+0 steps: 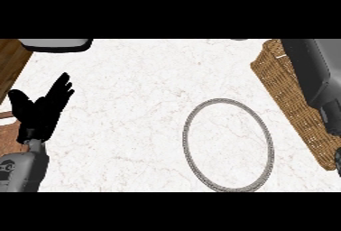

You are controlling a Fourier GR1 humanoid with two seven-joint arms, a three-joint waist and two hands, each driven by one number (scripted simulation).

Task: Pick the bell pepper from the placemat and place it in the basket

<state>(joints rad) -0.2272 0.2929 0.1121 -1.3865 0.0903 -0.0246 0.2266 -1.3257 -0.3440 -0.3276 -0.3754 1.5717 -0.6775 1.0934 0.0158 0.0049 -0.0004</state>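
From the head view, a white marble-patterned counter top (133,103) fills most of the frame, with a strip of brown wood (10,63) showing past its left edge. Near the left edge the robot's left hand (40,110), black on a grey forearm (23,169), stands with its fingers straight and slightly fanned, pointing up and to the right, the thumb set apart toward the left; it holds nothing and touches nothing that can be seen. To the right of centre lies a round placemat (188,122), white like the counter and marked out by a thin grey braided rim, looking taller than wide from this angle; its surface is bare. Along the right edge runs a brown woven wicker basket (286,97), seen at a slant, its rim just beside the placemat's right side but apart from it. Over the basket reaches the robot's right arm (313,67), a dark grey forearm coming down from the upper right corner and covering much of the basket's inner side. The right hand itself is mostly cut off by the frame's right edge, so whether its fingers are spread or curled cannot be told. The bell pepper shows nowhere in this view: it is not on the placemat, and it may be hidden under the right arm at the basket, though that cannot be confirmed. At the top left corner sits part of a pale rounded object with a dark rim (57,44), cut by the frame.
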